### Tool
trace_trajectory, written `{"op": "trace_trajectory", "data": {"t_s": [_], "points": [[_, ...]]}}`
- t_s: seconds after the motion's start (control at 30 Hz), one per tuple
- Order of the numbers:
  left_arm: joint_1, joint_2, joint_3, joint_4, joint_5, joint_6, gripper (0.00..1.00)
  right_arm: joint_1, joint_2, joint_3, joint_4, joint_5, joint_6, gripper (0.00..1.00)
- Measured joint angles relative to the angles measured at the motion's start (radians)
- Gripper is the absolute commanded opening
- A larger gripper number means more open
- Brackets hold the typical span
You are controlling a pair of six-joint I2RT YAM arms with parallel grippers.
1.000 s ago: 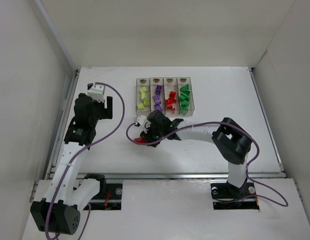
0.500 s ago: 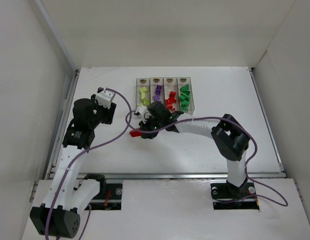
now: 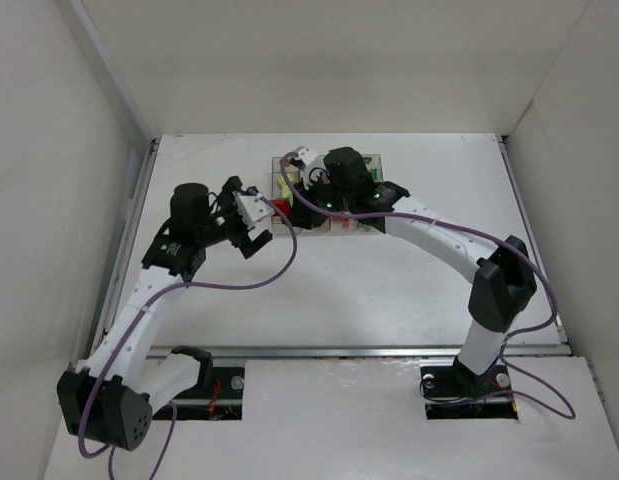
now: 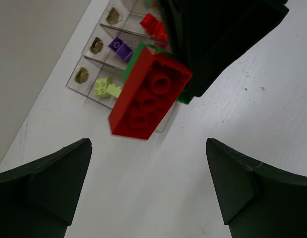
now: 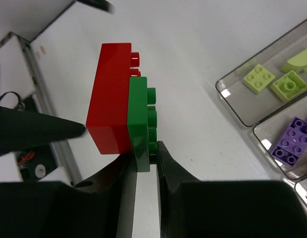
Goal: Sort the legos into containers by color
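Red brick (image 5: pixel 109 106) stuck to green brick (image 5: pixel 138 124), aloft by near end of the containers (image 4: pixel 82 75).
Green brick pinched in right gripper (image 5: pixel 145 151); left gripper (image 4: pixel 148 146) spread wide, facing both, apart.

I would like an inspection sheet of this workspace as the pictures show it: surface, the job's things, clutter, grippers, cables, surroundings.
Surface: white table, a few faint specks.
Job's things: red brick joined to green brick, held beside the containers; yellow-green pieces, purple brick and red bricks lie in separate bins.
Clutter: nothing seen.
Grippers: left gripper open, facing the red brick without touching it; right gripper shut on green brick.
Cables: purple cable loops loosely from the left arm over the table.
Surroundings: white walls on three sides.
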Motion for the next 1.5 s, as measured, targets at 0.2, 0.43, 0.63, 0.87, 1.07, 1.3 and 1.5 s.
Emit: {"op": "trace_trajectory", "data": {"t_s": [0.2, 0.43, 0.63, 0.87, 1.07, 1.3, 1.5], "points": [[-0.072, 0.129, 0.066, 0.011, -0.011, 0.074, 0.79, 0.008, -0.072, -0.03, 0.005, -0.015, 0.039, 0.0], [-0.139, 0.137, 0.102, 0.024, -0.035, 0.121, 0.52, 0.019, -0.101, -0.06, 0.005, -0.006, 0.05, 0.0], [-0.172, 0.136, 0.106, 0.004, -0.068, 0.148, 0.19, 0.022, -0.101, -0.06, 0.002, 0.021, 0.055, 0.0], [-0.194, 0.129, 0.105, -0.016, -0.104, 0.118, 0.0, 0.023, -0.102, -0.071, 0.003, 0.066, 0.089, 0.0], [-0.202, 0.092, 0.105, -0.007, -0.097, 0.028, 0.0, -0.078, -0.082, -0.082, 0.007, 0.123, 0.201, 0.0], [-0.202, 0.051, 0.102, 0.002, -0.094, -0.106, 0.0, -0.269, 0.084, 0.024, -0.115, 0.425, 0.23, 0.05], [-0.202, 0.05, 0.078, 0.022, -0.095, -0.177, 0.0, -0.306, 0.256, 0.179, -0.235, 0.574, 0.186, 0.2]]}}
